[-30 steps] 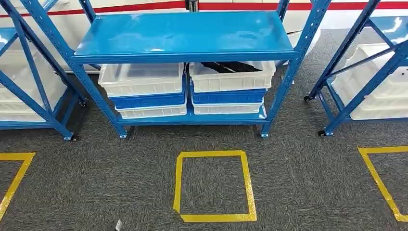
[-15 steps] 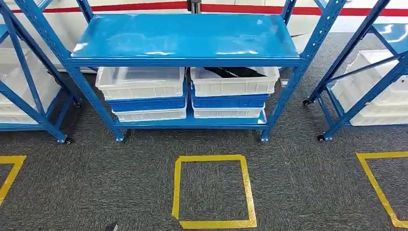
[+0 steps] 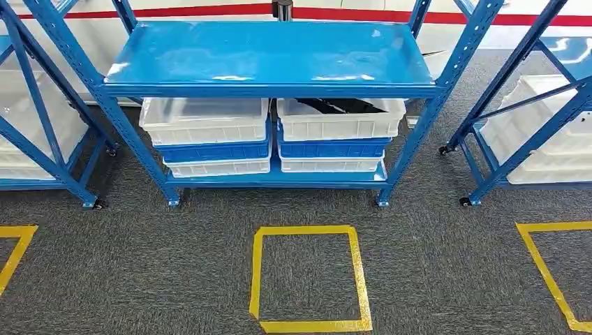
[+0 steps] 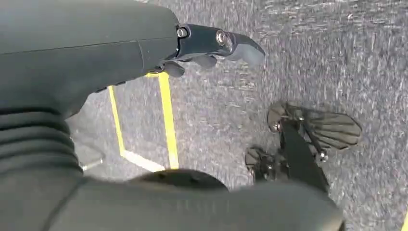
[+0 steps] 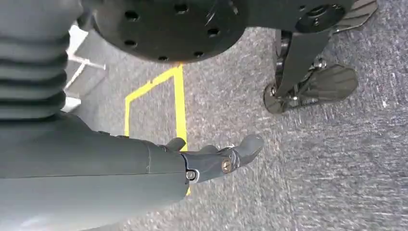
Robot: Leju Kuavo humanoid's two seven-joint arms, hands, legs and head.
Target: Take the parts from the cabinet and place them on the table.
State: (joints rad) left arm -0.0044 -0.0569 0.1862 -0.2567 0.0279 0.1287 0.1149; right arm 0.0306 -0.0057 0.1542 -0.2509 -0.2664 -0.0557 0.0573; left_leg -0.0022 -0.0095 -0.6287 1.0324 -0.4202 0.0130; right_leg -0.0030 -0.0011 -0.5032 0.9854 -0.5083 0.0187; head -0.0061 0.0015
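Head view puts the dark parts in the upper right white bin of the blue cabinet, likely stiff and light so we'd grab mid-length, while left hand and right hand hang empty, fingers apart.

A storeroom or warehouse-style test floor.
Blue steel shelving racks on castors fill the upper half of the frame, stacked white and blue plastic bins on the low shelf; yellow tape squares mark standing spots on grey carpet in the lower half.
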